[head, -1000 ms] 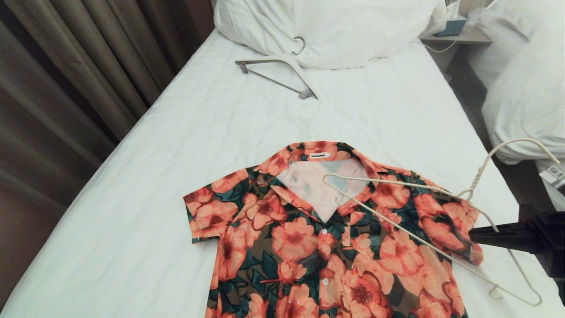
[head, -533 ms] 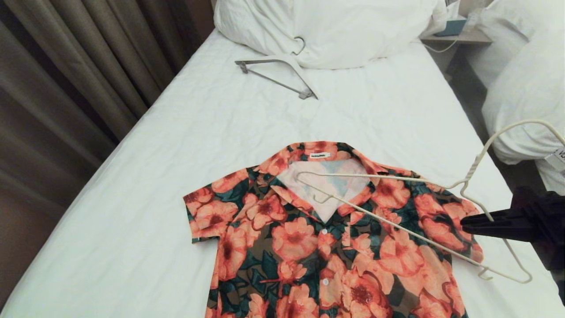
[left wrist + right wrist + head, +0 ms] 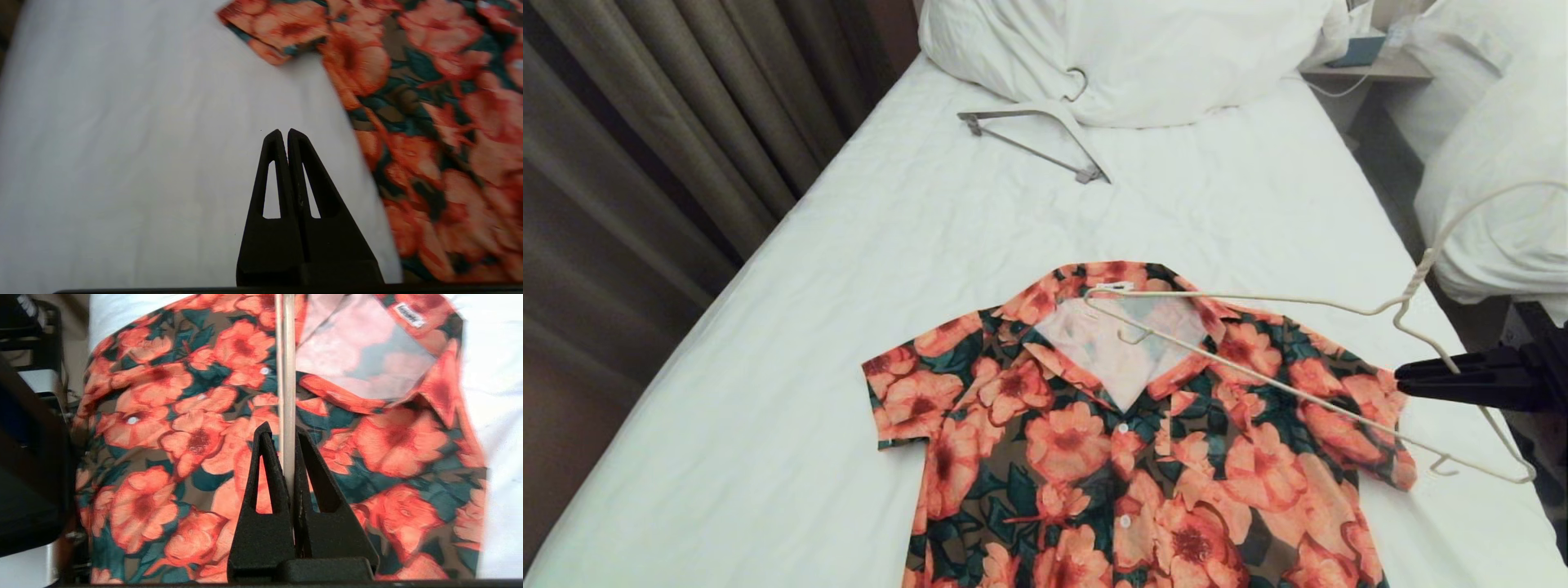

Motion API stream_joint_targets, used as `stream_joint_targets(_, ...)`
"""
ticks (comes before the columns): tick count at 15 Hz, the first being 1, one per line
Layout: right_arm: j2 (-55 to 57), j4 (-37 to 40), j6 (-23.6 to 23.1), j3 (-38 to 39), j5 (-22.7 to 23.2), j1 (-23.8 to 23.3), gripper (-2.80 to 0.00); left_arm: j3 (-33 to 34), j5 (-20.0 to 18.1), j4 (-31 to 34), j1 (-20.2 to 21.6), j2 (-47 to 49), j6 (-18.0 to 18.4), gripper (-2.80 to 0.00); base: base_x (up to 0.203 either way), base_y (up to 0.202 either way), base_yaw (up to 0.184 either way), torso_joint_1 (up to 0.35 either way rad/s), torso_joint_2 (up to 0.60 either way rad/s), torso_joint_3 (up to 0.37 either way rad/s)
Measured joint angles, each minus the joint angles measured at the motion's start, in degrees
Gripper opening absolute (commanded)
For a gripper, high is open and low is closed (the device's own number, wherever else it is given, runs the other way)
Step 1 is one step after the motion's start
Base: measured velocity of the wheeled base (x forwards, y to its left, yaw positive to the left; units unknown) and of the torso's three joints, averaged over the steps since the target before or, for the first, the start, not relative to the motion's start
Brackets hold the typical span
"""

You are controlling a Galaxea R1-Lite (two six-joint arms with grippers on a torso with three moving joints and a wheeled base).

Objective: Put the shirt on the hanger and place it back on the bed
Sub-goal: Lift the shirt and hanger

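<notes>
Near the right edge of the bed, the right end effector is clenched on one wire of the hanger, holding it above the shirt. That hanger's far tip is over the open collar, near the small white neck label. The shirt lies flat, front up, at the near end of the bed. Beside the shirt's left sleeve, the left end effector is clenched on nothing, over the white sheet. A thicker white hanger lies by the duvet heap at the head.

You have the right gripper clamped on the hanger, whose thin cream rod runs out over the shirt toward its open collar, with the bed beyond that collar.
</notes>
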Motion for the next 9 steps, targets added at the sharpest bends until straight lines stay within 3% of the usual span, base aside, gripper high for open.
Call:
stream_joint_targets(5,0.26,-0.01,-0.01,-0.83,0.05,-2.90,-2.80,-7.33,-13.34,-4.37,-0.93,24.78,-4.72,-2.80,0.000,0.000,0.000,0.000,0.00,0.000)
stream_joint_targets(9,0.54,-0.04,-0.01,-1.56,0.11,-3.68,-2.80,-13.05,-20.39,-18.17,-3.13,53.31,-9.77,-2.80,0.000,0.000,0.000,0.000,0.00,0.000)
